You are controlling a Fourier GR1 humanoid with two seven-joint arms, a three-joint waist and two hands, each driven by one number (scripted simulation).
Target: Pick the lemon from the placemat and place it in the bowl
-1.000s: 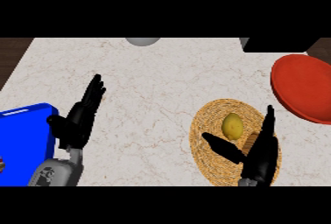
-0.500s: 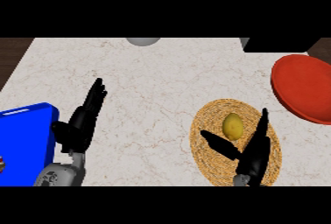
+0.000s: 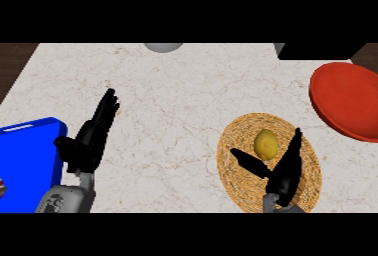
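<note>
The lemon (image 3: 266, 144) lay a little above the middle of the round woven placemat (image 3: 247, 187), standing on its long axis as seen from above, not yet lifted. Just below it hovered the right hand (image 3: 280, 172), spread open: the straight fingers ran up along the lemon's right side and the thumb jutted out to the upper left, with nothing caught between them. Whether the fingers touched the fruit I could not tell. To the upper right, apart from the mat, sat the red bowl (image 3: 347, 102), partly cut off by the view's edge. Across the marble counter (image 3: 184, 100) the left hand (image 3: 92, 137) rested open, fingers up, beside a blue tray (image 3: 29, 160).

The risk, as I judged it, was in the closing. A lemon is smooth and rounded; if the fingers came in off-centre, it could roll away across the mat rather than settle into the palm. The mat itself might also slide.
</note>
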